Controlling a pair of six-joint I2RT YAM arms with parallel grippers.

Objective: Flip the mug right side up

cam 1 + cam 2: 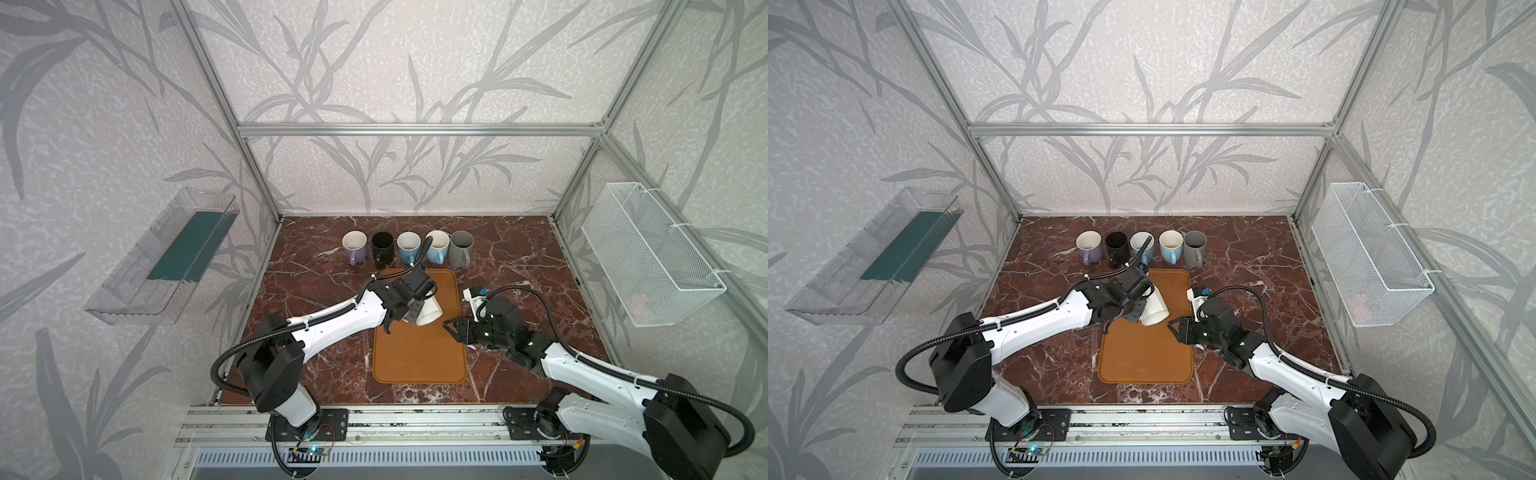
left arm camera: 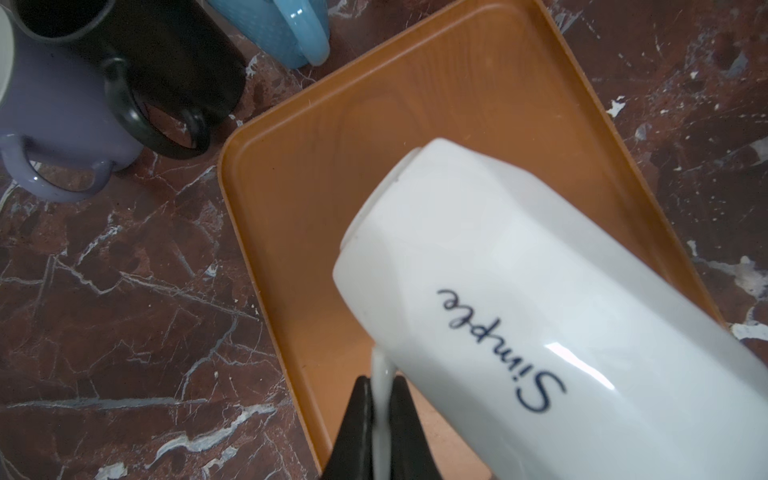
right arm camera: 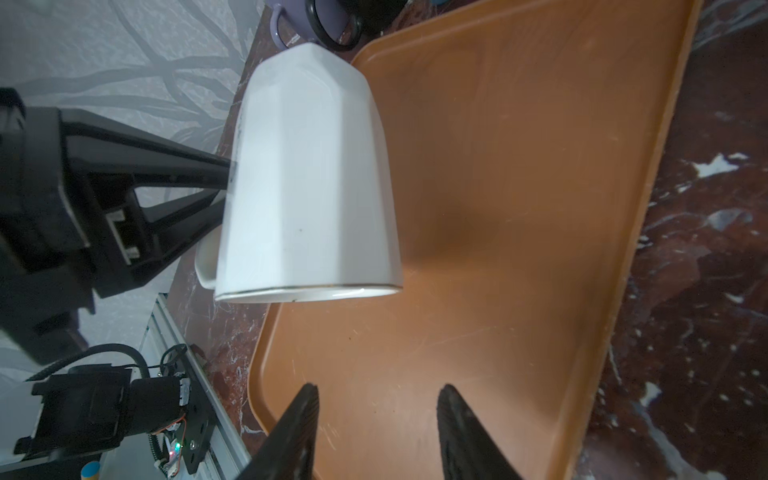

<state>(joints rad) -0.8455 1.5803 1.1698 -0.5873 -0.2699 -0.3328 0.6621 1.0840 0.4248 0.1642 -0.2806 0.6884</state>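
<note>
Five upright mugs stand in a row at the far side of the marble table [image 1: 316,291]: a lilac mug [image 1: 354,246], a black mug [image 1: 382,246], a light blue mug [image 1: 408,247], a second blue mug [image 1: 437,248] and a grey mug [image 1: 460,249], handles turned toward the near side. Just in front of them lies an orange-brown tray [image 1: 419,361], and over its far half the left gripper [image 1: 409,313] holds the white mug [image 1: 430,313] tipped well over. Its base points far-left and its open mouth near-right in both top views. The left wrist view shows the black fingers [image 2: 361,432] pinched tight on the mug's thin white handle [image 2: 380,399]; the side turned to that camera bears the word "Simple" [image 2: 498,349] in dark script. From the right wrist view the mug [image 3: 307,178] looks lifted clear of the tray [image 3: 540,208], with a shadow on the tray floor beside it. The right gripper [image 1: 451,329] hangs near the tray's right edge, just beside the mug's mouth but not touching it. Its jaws stand apart with nothing between them, as the right wrist view [image 3: 378,390] confirms. A white wire basket [image 1: 652,253] is fixed to the right wall and a clear plastic bin [image 1: 162,262] to the left wall.
</note>
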